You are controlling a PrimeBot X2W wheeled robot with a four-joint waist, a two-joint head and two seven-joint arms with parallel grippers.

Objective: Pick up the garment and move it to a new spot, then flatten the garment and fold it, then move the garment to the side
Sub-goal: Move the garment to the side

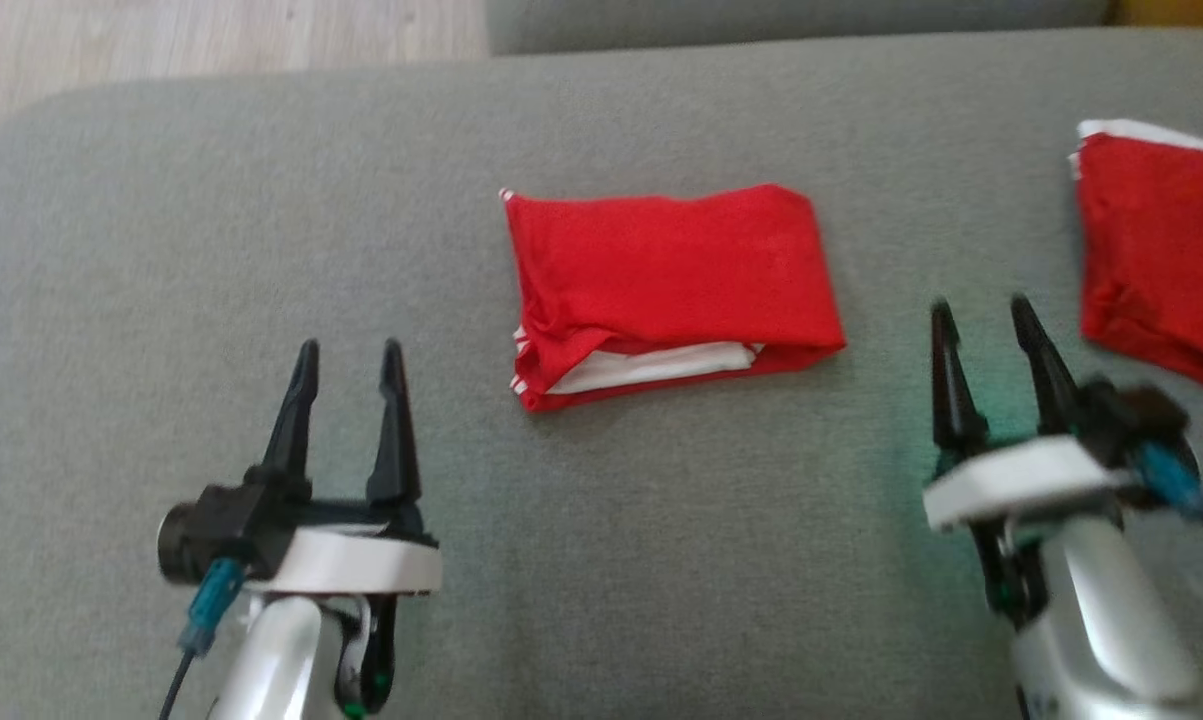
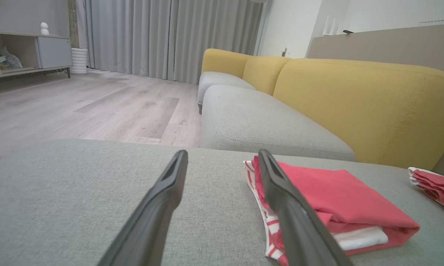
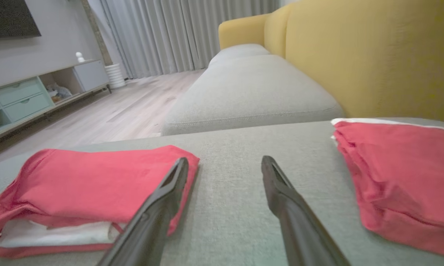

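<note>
Garment (image 1: 666, 290): lies folded as a red rectangle at the middle of the grey cushion (image 1: 211, 250), with white layers showing at its near edge. A second folded piece (image 1: 1161, 280) lies well apart on the right.

Left gripper (image 1: 349, 348) and right gripper (image 1: 981, 305) flank the garment on its near side, clear of it. Both have their jaws fully apart and hold nothing.

Judged step: transfer to the side.

Procedure:
- Slide one finger of each gripper under the near edge so that every layer is taken.
- Close on both ends together.
- Lift level and keep the spacing constant to preserve the fold.

Risk: the inner white layer may slip out.
</note>
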